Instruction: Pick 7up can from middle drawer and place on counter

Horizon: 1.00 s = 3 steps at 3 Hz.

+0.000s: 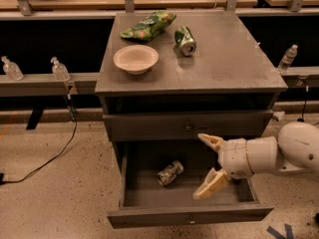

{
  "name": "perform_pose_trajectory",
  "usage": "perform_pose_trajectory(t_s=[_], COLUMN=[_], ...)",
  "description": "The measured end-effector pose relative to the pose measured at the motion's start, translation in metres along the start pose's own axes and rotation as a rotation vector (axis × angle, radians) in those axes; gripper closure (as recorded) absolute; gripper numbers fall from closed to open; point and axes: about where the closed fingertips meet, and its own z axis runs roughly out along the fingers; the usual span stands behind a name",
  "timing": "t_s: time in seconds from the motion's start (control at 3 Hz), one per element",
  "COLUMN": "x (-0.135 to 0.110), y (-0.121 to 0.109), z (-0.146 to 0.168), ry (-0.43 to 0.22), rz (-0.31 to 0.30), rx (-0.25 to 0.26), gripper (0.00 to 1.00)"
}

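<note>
Two cans are in your view. On the worktop [234, 59], L to R: a pale bowl [135, 59], a green snack bag [148, 26], then the darker green can [185, 40] lying on its side. Below, the middle drawer [189, 216] is pulled out. The 7up can [170, 173] lies on its floor, approx centre, possibly dented, though the shadow makes that hard to judge. Right of it, apart from the can, your pincer [209, 163] hangs over the drawer's right side, fingers [212, 183] spread wide, holding nothing.
</note>
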Motion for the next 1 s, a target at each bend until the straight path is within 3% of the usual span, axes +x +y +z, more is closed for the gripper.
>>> perform_pose_trajectory(t_s=[0.33, 0.67, 1.0], x=[0.035, 0.065, 0.101], y=[-0.015, -0.012, -0.009], z=[0.033, 0.058, 0.072], ry=[-0.147, -0.188, -0.198], rz=[-0.048, -0.079, -0.031], rx=[0.023, -0.043, -0.072], gripper=[0.0, 0.0, 0.0])
